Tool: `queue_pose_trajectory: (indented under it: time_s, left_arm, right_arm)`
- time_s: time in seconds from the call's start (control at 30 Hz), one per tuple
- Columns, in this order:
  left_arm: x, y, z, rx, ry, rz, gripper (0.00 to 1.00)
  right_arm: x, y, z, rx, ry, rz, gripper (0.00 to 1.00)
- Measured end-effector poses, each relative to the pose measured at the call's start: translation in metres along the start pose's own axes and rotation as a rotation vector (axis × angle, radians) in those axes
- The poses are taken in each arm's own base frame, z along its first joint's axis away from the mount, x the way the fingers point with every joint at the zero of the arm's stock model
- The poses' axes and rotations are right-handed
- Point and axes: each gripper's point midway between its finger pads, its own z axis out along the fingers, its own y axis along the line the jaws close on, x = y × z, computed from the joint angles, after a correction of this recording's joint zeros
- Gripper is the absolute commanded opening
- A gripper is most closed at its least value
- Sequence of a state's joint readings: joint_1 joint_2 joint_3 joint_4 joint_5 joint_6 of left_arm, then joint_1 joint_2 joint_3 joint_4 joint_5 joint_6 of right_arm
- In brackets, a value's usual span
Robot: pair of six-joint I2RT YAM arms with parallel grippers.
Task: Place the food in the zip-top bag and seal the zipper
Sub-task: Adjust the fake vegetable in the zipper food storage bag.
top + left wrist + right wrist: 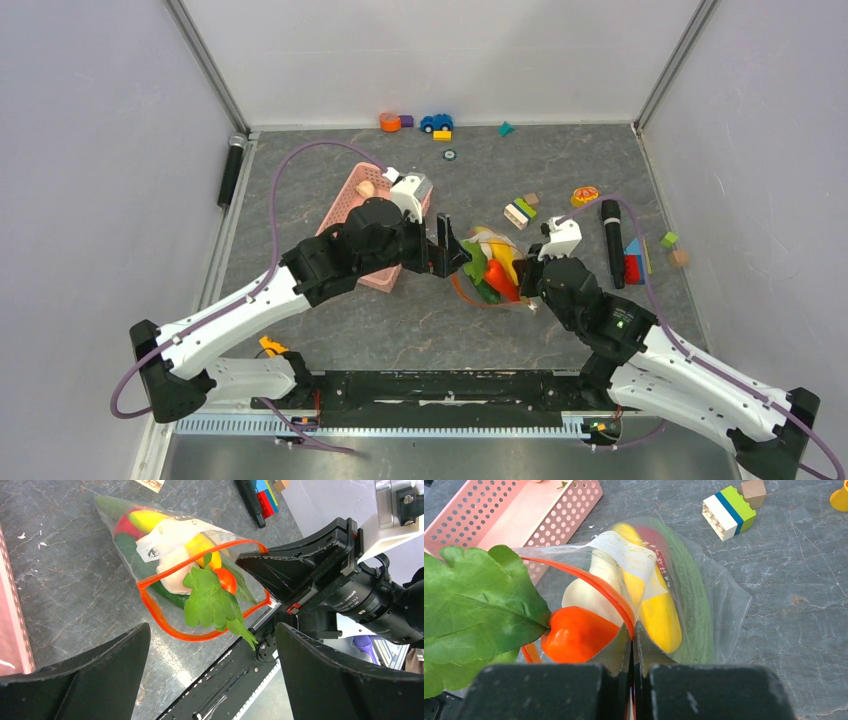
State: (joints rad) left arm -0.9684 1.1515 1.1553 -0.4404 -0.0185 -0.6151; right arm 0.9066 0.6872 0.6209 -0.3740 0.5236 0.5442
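Right gripper (633,667) pinches the zipper (610,598) of the zip-top bag (719,605).
Carrot (576,632) leaves protrude from the mouth; left gripper (212,672) spread, empty.

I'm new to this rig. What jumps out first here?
The clear bag at table centre, stuffed with toy food, its mouth still open. The carrot sticks out, green leaves spilling over the orange zipper. The right gripper pinches the bag's rim; the left gripper hovers open.
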Motion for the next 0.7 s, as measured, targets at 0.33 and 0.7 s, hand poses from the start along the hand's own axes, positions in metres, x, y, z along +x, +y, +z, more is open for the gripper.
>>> queue_pose_trajectory:
  time_s: [0.33, 0.7]
  left_arm:
    - [-0.0002, 0.0038, 0.0001, -0.020, -0.004, 0.000, 1.00]
    - [0.0040, 0.0100, -0.0008, -0.048, 0.010, 0.001, 1.00]
  right_arm:
    - [-0.0026, 0.0017, 0.0026, -0.006, -0.007, 0.003, 0.00]
    - [-0.0007, -0.0010, 0.0072, 0.008, 0.003, -0.002, 0.00]
